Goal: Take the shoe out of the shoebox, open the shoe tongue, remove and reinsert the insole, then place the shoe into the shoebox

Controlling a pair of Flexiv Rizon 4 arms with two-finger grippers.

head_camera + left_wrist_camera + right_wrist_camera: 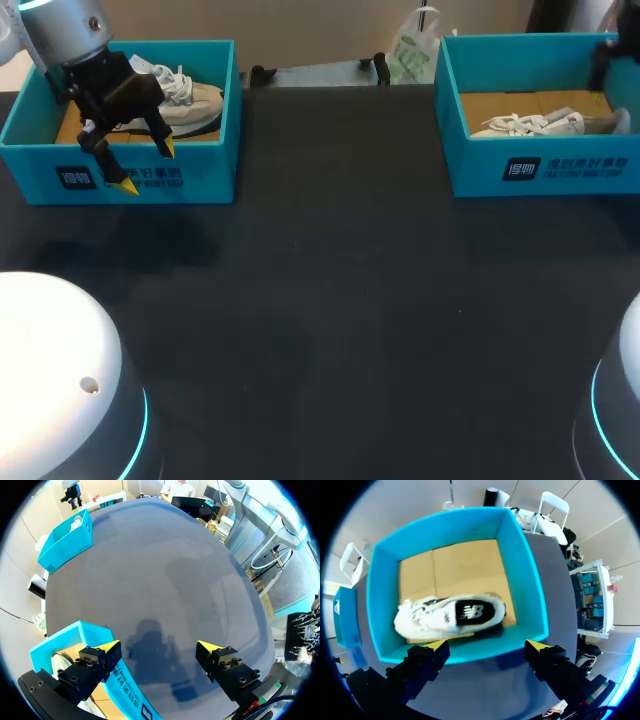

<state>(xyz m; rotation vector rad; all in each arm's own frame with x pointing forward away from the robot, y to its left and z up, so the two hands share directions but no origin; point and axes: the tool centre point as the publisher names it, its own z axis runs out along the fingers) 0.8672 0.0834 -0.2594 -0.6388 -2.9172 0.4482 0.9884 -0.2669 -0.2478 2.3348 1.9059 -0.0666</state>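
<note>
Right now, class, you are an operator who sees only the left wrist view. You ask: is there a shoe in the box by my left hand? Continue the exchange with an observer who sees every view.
Observer: Yes, a beige shoe lies in the left box.
Operator: Does the far box hold one too?
Observer: Yes, a white shoe lies in the right box.
Operator: Where is my right hand?
Observer: The right hand is open above the right box, holding nothing.
</note>
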